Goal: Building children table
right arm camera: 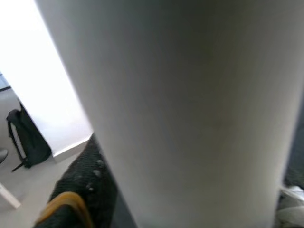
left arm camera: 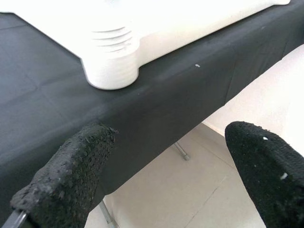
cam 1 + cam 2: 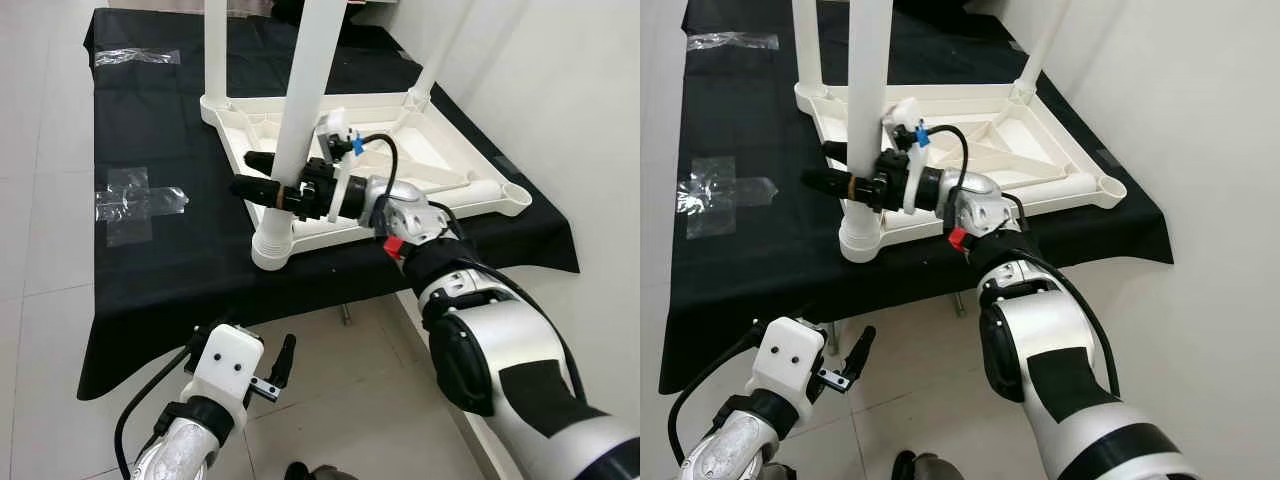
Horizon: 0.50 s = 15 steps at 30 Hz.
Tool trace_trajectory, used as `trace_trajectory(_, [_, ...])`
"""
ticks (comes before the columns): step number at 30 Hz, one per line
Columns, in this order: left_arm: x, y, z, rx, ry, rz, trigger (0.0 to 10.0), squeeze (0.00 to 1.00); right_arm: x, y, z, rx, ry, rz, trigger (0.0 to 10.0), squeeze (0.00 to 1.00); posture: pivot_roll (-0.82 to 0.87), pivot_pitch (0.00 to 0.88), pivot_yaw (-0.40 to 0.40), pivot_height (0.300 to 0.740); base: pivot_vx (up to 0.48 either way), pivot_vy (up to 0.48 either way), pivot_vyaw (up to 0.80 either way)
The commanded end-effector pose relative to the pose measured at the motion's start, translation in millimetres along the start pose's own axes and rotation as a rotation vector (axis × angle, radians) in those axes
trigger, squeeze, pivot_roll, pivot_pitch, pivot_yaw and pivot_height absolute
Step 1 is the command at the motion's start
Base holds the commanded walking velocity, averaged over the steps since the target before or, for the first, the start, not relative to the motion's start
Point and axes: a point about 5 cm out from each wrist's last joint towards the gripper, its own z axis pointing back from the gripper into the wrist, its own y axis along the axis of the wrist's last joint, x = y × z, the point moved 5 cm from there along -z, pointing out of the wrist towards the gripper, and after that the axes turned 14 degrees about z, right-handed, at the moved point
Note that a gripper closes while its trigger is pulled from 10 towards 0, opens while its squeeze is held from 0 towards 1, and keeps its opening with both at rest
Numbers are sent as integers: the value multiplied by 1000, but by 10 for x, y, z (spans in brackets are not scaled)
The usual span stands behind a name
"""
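Note:
A white children's table (image 3: 455, 160) lies upside down on a black-clothed worktop (image 3: 160, 270). Its near leg (image 3: 305, 90) stands upright in the near corner socket (image 3: 272, 245). My right gripper (image 3: 262, 174) reaches in from the right and is shut on this leg a little above the socket, one black finger on each side. In the right wrist view the leg (image 1: 190, 109) is pressed close against a finger (image 1: 90, 180). My left gripper (image 2: 161, 175) hangs open just in front of the worktop's front edge, over the floor, holding nothing.
Two more legs (image 3: 215, 50) (image 3: 440, 60) stand at the far corners. The right corner socket (image 3: 517, 196) is open. Clear tape patches (image 3: 135, 200) (image 3: 135, 57) stick to the cloth. A white wall (image 3: 580, 100) runs close along the right; tiled floor (image 3: 340, 400) lies in front.

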Motion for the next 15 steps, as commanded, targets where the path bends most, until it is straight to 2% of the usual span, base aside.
trace_trajectory(1, [40, -33, 19, -18, -8, 17, 10000, 0, -26, 64, -101, 4, 12, 34, 2235, 0, 182, 181, -228, 740, 0, 0, 0])
trace_trajectory(2, [40, -33, 19, -18, -8, 17, 10000, 0, 1, 87, -123, 15, -18, 35, 0, 0, 182, 181, -228, 740, 0, 0, 0])
trace_trajectory(5, [44, -33, 21, -17, -7, 18, 10000, 0, 68, 131, -142, 47, -94, 38, 0, 0, 180, 180, -229, 740, 0, 0, 0])
trace_trajectory(8, [45, -31, 19, -17, -7, 20, 10000, 0, 246, 59, -111, 13, -296, 8, 0, 0, 173, 179, -225, 740, 0, 0, 0])
trace_trajectory(10, [43, -31, 17, -16, -7, 20, 10000, 0, 280, 39, -100, 3, -338, 3, 0, 0, 172, 182, -222, 740, 0, 0, 0])
trace_trajectory(11, [43, -32, 14, -17, -9, 21, 10000, 0, 355, 23, -74, -1, -432, -11, 0, 0, 168, 178, -219, 740, 0, 0, 0])
trace_trajectory(14, [43, -33, 12, -17, -10, 21, 10000, 0, 405, 15, -52, -2, -496, -20, 0, 0, 168, 178, -219, 740, 0, 0, 0])
trace_trajectory(15, [45, -33, 10, -17, -13, 20, 10000, 0, 486, -16, 0, -26, -610, -8, 0, 0, 163, 177, -220, 740, 0, 0, 0])
